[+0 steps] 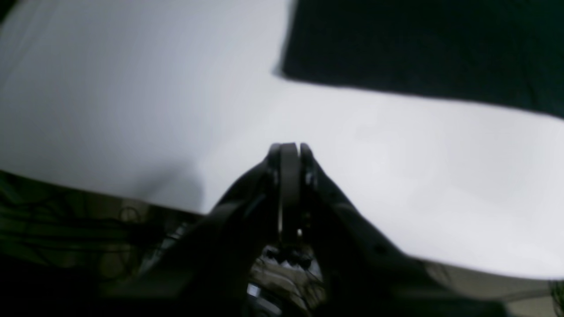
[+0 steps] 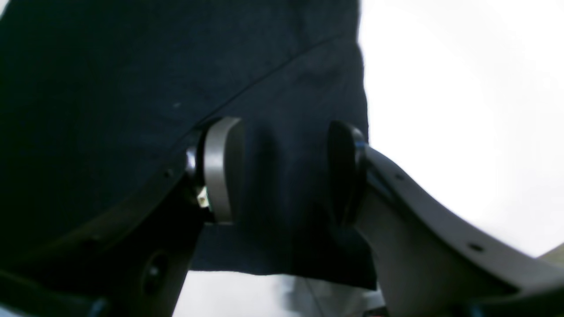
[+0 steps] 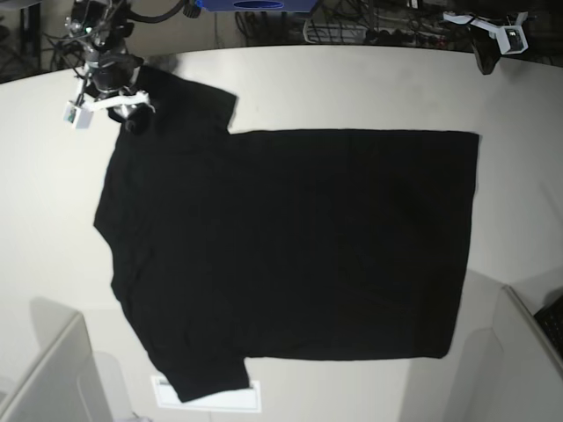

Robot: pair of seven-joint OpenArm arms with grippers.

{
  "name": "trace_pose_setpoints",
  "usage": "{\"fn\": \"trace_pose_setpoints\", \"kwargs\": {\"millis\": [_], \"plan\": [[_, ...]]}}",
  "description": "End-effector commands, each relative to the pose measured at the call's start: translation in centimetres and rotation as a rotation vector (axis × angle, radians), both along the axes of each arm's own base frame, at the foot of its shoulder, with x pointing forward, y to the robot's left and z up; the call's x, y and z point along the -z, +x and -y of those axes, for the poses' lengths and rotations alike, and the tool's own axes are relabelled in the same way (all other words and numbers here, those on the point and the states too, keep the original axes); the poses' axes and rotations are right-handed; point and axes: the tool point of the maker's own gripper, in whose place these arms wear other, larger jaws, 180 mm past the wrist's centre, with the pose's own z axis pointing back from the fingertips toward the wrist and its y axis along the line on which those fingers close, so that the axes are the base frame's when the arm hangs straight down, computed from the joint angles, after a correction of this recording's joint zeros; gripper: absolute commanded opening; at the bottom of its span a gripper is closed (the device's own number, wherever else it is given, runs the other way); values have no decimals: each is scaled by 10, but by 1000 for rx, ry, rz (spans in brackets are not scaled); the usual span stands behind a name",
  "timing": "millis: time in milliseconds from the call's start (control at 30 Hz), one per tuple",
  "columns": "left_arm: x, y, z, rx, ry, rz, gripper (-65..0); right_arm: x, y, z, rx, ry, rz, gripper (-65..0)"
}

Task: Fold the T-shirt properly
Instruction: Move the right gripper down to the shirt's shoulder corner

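Note:
The black T-shirt (image 3: pixel 290 246) lies spread flat on the white table (image 3: pixel 352 88), plain side up, collar end to the left and hem to the right. My right gripper (image 3: pixel 132 114) is at the far left sleeve. In the right wrist view it (image 2: pixel 282 171) is open, its two pads (image 2: pixel 220 169) well above the sleeve cloth (image 2: pixel 286 88). My left gripper (image 1: pixel 288 152) is shut and empty over bare table, short of the shirt's corner (image 1: pixel 418 44). In the base view it (image 3: pixel 482 54) is at the far right table edge.
Grey panels stand at the near left (image 3: pixel 53 378) and near right (image 3: pixel 528 352) corners. A white label (image 3: pixel 207 396) lies by the near sleeve. Cables and gear (image 3: pixel 352 26) sit behind the table's far edge.

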Motion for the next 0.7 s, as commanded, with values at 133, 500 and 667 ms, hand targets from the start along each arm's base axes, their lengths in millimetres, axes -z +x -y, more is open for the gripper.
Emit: {"fn": "trace_pose_setpoints", "kwargs": {"millis": [133,500,667], "plan": [[-15,5,-15,-4,52,39,-650,2,8,11,54,270,30,-281],[4,-1,-32,-185,-141,87,-324,44,1,43,126,291,-68,-239],[10,10,-41,-244,-356,177,-324,47,1,17,37,313,-68,-240]]}}
